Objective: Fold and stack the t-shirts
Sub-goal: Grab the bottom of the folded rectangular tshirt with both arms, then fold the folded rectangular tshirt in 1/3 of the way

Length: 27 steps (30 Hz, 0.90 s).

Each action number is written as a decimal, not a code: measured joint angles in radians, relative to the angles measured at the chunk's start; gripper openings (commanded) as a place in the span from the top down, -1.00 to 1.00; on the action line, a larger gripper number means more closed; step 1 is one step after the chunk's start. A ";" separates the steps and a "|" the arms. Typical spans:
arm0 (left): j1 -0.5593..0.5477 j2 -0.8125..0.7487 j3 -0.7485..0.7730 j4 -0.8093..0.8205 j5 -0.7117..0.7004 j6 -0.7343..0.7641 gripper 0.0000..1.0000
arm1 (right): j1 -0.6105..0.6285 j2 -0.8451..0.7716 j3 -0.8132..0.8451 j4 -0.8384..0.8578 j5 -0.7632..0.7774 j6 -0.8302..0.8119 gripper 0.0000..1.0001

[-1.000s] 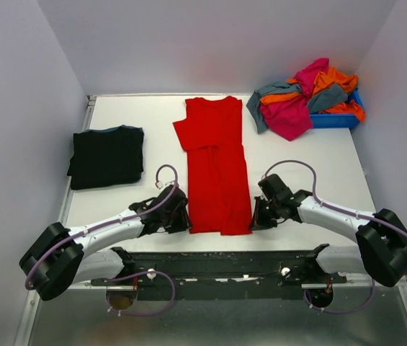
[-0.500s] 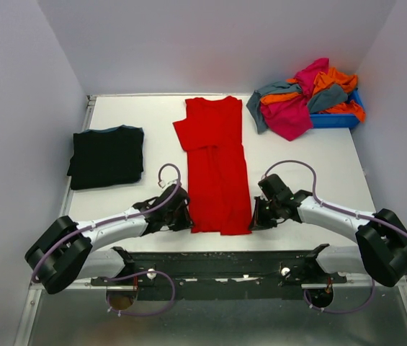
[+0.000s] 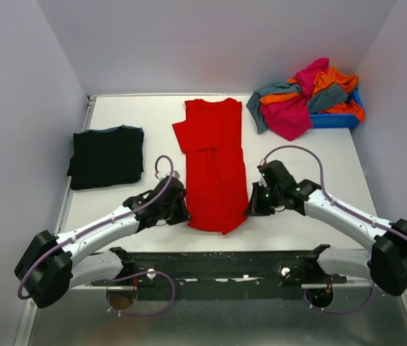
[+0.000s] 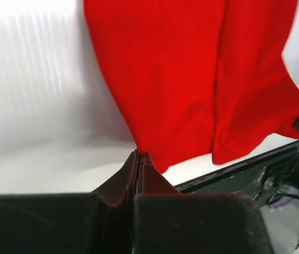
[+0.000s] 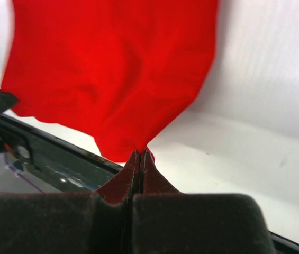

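The pinch points are hidden beneath the wrists in the top view; the red t-shirt [image 3: 214,162] is laid lengthwise at mid-table, bare table [image 3: 311,166] flanking it; its near corners are pinched by the left gripper [image 4: 139,157] and right gripper [image 5: 140,154], held off the surface; both arms are angled inward.

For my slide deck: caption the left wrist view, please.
Left gripper shut on a corner of the bright red cloth t-shirt over the white table.
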 measured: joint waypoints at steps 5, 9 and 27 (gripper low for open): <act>0.109 0.024 0.107 -0.006 0.021 0.056 1.00 | -0.046 0.045 0.151 -0.006 -0.031 -0.023 0.99; 0.206 0.095 0.209 0.003 0.041 0.095 1.00 | -0.138 0.126 0.270 -0.006 -0.061 -0.044 0.99; 0.395 0.567 0.490 0.202 0.060 0.068 1.00 | -0.307 0.670 0.748 -0.066 -0.069 -0.100 0.99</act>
